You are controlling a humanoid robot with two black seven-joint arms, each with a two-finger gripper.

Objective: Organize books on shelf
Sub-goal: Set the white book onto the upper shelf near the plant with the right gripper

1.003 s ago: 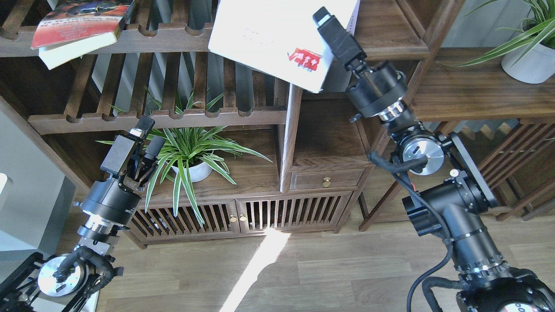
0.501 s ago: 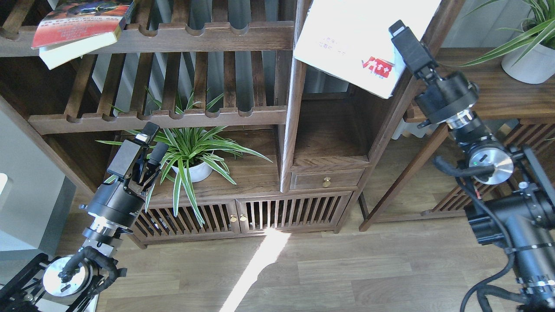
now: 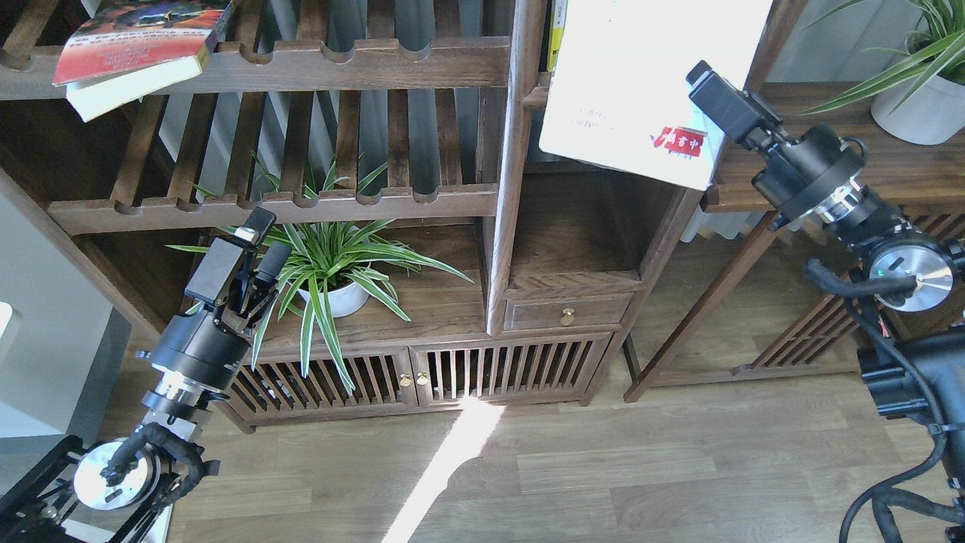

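Book (image 3: 633, 83) lg white, red logo, tilted | R jaws (image 3: 712, 79) pinching its edge | L jaws (image 3: 252, 245) spread

Wood floor (image 3: 603, 467) w/ cabinet (image 3: 422, 369)

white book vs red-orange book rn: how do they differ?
Support: the white book is held in the air by the right gripper; the red-orange book lies on the slatted rack, top left.
Cover: the white book is plain with a small red logo; the red-orange book has a dark, busy cover.
Both sit askew.
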